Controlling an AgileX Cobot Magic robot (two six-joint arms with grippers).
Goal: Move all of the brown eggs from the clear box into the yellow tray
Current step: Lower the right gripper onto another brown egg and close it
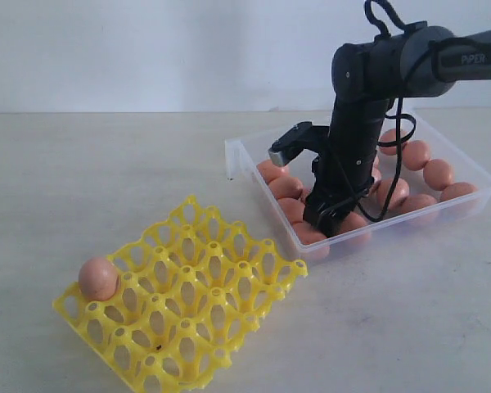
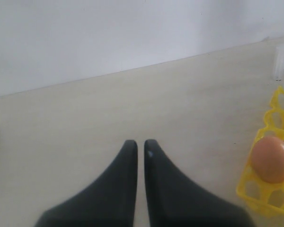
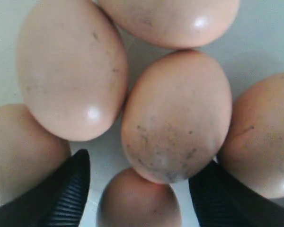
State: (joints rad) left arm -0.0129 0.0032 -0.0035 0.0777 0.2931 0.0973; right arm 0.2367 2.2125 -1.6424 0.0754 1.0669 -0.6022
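One brown egg (image 3: 177,116) with little grey specks sits right between the fingers (image 3: 61,194) of the right gripper (image 3: 142,168), down inside the clear box (image 1: 475,195). Its long way runs across the line from finger to finger, so they would squeeze its narrow sides. The jaws are spread apart and hold nothing yet. One finger looks very near the shell and the other stands a bit off.

More brown eggs (image 1: 438,173) crowd round it in the box, and some touch it, so the fingers have little room. They are smooth, shiny and pinkish-brown, and I think they would roll or slip easily.

Outside the box, off from its near corner, lies the yellow tray (image 1: 229,270). One lone egg (image 1: 98,278) sits in the tray corner farthest from the box.

The left gripper (image 2: 136,147) is out by the tray, far from the box, with its jaws pressed almost together and nothing in them. So the right arm is the nearer one.
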